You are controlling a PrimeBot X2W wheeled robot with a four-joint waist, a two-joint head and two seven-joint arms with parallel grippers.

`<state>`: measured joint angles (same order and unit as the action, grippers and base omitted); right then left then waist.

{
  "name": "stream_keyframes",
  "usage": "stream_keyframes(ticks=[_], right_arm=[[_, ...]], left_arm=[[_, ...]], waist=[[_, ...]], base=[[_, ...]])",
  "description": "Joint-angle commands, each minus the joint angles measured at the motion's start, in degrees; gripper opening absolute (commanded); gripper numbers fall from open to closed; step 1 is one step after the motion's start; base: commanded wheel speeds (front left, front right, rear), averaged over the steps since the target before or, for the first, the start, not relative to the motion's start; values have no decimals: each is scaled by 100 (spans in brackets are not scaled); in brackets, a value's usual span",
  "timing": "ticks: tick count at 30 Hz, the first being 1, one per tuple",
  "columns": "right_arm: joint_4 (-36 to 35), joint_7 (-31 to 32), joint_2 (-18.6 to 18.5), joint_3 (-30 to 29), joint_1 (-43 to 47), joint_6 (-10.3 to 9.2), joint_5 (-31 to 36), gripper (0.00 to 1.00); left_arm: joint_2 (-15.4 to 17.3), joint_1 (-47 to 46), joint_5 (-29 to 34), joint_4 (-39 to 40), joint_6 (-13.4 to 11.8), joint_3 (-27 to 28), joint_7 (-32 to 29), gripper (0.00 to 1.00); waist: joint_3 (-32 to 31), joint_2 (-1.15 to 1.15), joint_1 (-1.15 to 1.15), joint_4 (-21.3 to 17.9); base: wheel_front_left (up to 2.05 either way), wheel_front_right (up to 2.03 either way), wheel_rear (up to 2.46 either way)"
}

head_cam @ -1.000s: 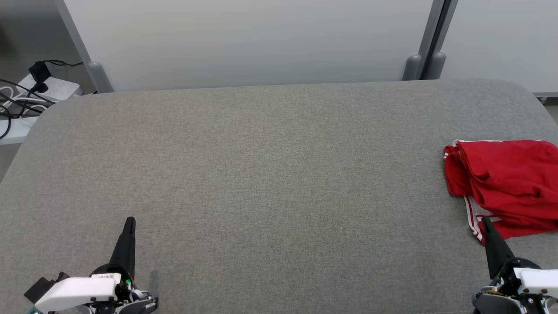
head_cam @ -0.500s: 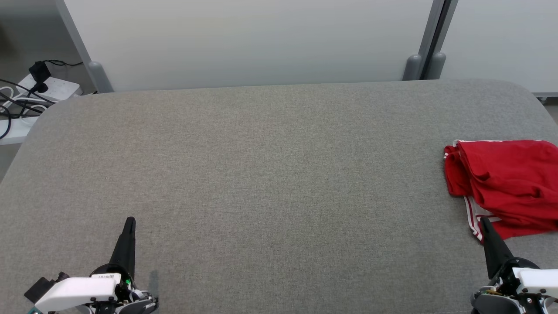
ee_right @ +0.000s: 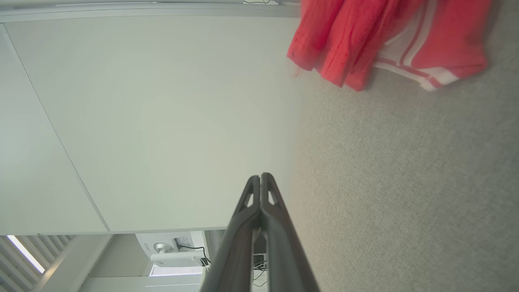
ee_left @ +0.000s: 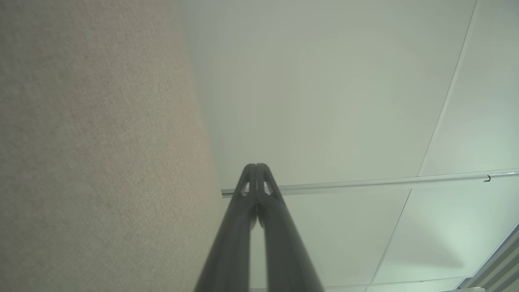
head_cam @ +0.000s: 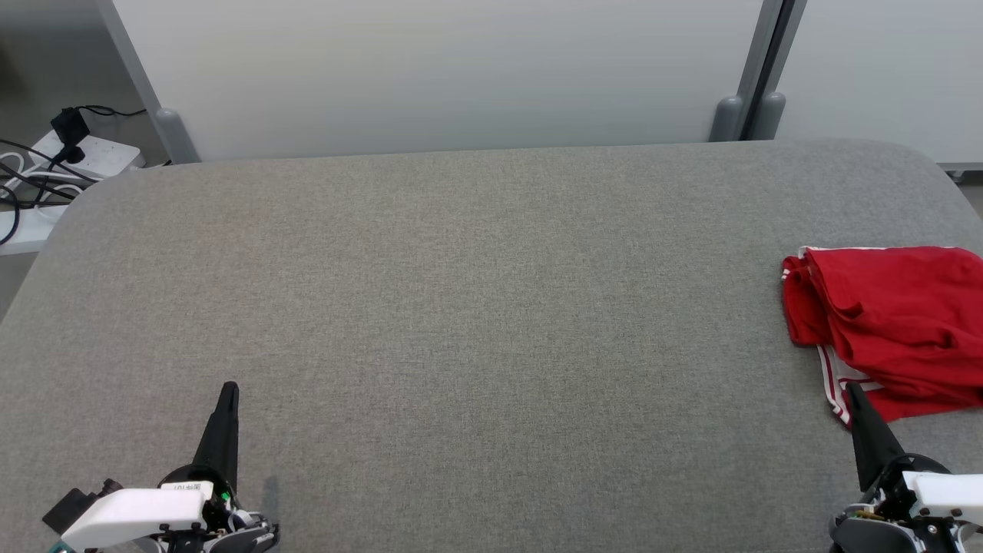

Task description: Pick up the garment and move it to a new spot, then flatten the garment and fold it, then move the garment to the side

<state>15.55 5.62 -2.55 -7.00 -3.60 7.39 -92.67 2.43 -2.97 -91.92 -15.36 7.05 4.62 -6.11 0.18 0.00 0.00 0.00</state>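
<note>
Grey fabric table [head_cam: 461, 307] w/ white partition [head_cam: 445, 69] behind — power strip [head_cam: 107, 151] far left.

I see a grey fabric-covered table [head_cam: 461, 307] backed by pale partition panels [head_cam: 430, 69], with a white power strip [head_cam: 96, 153] and dark cables [head_cam: 23, 192] at far left.

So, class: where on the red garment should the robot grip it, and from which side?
Probably the bunched left edge of the garment, the right claw coming from the left over the table: folds there stand up in a ridge to pinch, while the striped hem lies flat.
</note>
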Motion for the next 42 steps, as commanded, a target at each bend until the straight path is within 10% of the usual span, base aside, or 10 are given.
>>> stream_keyframes(ticks=[1, 42], right_arm=[[-155, 47, -71, 98, -253, 10, 9, 0], [-154, 68, -53, 72, -256, 10, 31, 0]], left_arm=[[44, -322, -24, 131, 44, 191, -38, 0], [44, -322, -25, 132, 44, 190, -37, 0]], waist=[[0, 0, 0, 0], [0, 0, 0, 0]], base=[[0, 0, 0], [0, 0, 0]])
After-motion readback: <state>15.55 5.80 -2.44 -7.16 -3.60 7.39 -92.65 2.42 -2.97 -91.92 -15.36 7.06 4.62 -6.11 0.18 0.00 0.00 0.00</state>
